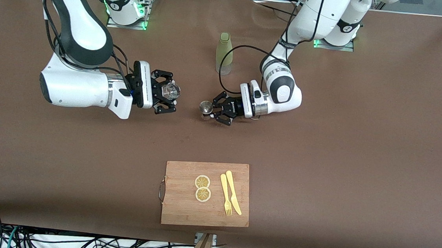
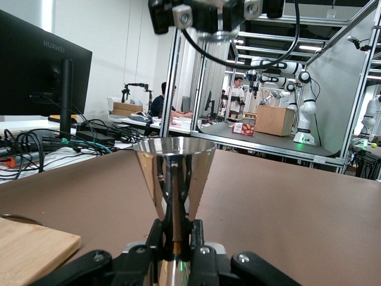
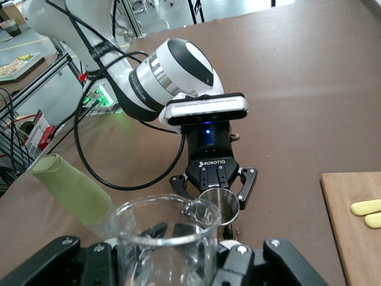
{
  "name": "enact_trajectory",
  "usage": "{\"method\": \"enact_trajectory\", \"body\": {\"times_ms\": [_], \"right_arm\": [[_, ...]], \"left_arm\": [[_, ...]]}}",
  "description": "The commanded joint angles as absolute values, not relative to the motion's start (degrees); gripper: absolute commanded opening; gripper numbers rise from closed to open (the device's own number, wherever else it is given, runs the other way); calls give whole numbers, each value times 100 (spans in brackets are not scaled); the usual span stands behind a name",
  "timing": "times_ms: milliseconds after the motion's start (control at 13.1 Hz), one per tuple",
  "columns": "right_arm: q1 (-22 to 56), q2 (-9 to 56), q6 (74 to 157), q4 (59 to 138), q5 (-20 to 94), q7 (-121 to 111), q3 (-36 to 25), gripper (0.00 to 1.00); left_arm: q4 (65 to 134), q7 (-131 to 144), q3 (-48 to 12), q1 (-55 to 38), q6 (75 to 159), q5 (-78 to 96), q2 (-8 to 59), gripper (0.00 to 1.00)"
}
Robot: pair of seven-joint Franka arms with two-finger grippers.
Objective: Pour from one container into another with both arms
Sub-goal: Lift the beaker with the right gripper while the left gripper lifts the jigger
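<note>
My right gripper (image 1: 170, 92) is shut on a clear glass beaker (image 1: 171, 91), held in the air over the middle of the table with its spout toward the left arm. From the right wrist the beaker (image 3: 166, 238) fills the near view between the fingers. My left gripper (image 1: 211, 110) is shut on the narrow waist of a small metal measuring cup (image 1: 205, 107), mouth up and low over the table. In the left wrist view the cup (image 2: 174, 170) stands upright between the fingers (image 2: 156, 238), and the right gripper (image 2: 208, 15) hangs above it.
A tall green bottle (image 1: 224, 53) stands on the brown table (image 1: 321, 147), farther from the front camera than both grippers. A wooden cutting board (image 1: 182, 211) near the front edge carries two lemon slices (image 1: 202, 188), a yellow fork (image 1: 225, 194) and a knife (image 1: 233, 192).
</note>
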State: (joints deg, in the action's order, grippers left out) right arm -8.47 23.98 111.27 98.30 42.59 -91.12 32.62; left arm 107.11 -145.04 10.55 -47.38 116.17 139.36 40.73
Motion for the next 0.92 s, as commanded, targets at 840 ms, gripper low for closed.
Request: {"method": "enact_trajectory", "body": {"times_ms": [840], "right_arm": [[-782,1705,11716,10696,3437,-8385,3568,0]], "left_arm": [[10854,-14194,1740,-5906,11900,14809,3841,0]]}}
